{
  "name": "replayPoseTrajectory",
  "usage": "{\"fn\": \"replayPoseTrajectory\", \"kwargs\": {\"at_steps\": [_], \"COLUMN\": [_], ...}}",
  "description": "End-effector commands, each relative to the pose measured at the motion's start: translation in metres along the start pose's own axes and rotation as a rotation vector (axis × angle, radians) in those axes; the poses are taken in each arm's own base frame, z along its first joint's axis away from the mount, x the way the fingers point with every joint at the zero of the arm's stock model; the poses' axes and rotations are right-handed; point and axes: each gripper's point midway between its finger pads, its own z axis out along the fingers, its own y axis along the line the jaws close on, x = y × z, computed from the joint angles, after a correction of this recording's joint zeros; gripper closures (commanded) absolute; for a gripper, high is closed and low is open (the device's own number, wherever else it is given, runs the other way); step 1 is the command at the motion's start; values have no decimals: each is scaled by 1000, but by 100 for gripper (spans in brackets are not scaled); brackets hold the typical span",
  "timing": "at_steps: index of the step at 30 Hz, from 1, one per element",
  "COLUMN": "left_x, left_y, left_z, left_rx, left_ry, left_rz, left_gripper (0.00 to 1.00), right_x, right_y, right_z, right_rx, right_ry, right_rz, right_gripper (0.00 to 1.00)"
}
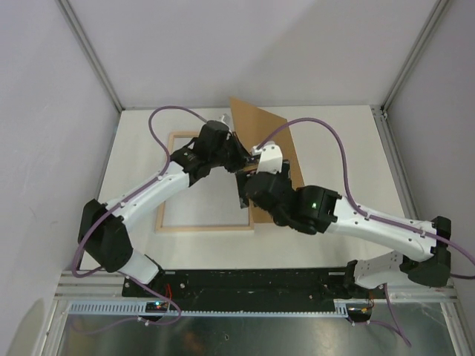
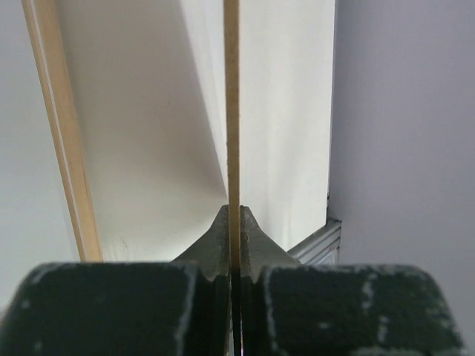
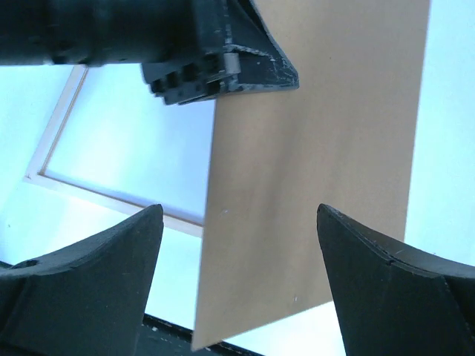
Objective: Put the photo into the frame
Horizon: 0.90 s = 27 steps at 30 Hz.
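The frame point(image 1: 204, 227) lies flat on the table, pale wood side up; its rail also shows in the right wrist view point(image 3: 111, 199) and the left wrist view point(image 2: 63, 133). My left gripper point(image 1: 239, 154) is shut on the edge of the plain brown backing board point(image 1: 263, 122) and holds it tilted up over the frame's right side. The board's thin edge runs between the left fingers point(image 2: 232, 245). My right gripper point(image 1: 249, 187) is open and empty, its fingers on either side of the board's lower part point(image 3: 319, 148) without touching it. The photo is not clearly visible.
A narrow dark strip point(image 1: 243, 199) shows beside the frame's right rail under the right gripper; I cannot tell what it is. White enclosure walls stand on the left, right and far sides. The black mounting rail point(image 1: 252, 282) runs along the near edge.
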Motion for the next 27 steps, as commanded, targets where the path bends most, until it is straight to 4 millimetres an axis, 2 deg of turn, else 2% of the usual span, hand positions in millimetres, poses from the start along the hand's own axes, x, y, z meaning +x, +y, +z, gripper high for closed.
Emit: {"fn": "replayPoseTrajectory", "kwargs": {"at_steps": [1, 5, 11, 21, 27], "left_x": [-22, -21, -19, -20, -21], "left_y": [-35, -49, -62, -67, -70], "left_z": [-19, -25, -30, -37, -37], "left_rx": [53, 55, 66, 77, 81], "left_ry": [-169, -213, -234, -240, -235], "left_rz": [-36, -45, -54, -66, -72], "left_gripper": [100, 100, 100, 100, 100], "right_x": [-25, -18, 7, 42, 50], "right_y": [-16, -3, 9, -8, -19], "right_z": [-34, -41, -31, -16, -8], "right_rx": [180, 240, 294, 346, 372], "right_ry": [-112, -109, -55, 11, 22], "right_rz": [-119, -238, -357, -392, -404], "right_gripper": [11, 10, 10, 17, 25]}}
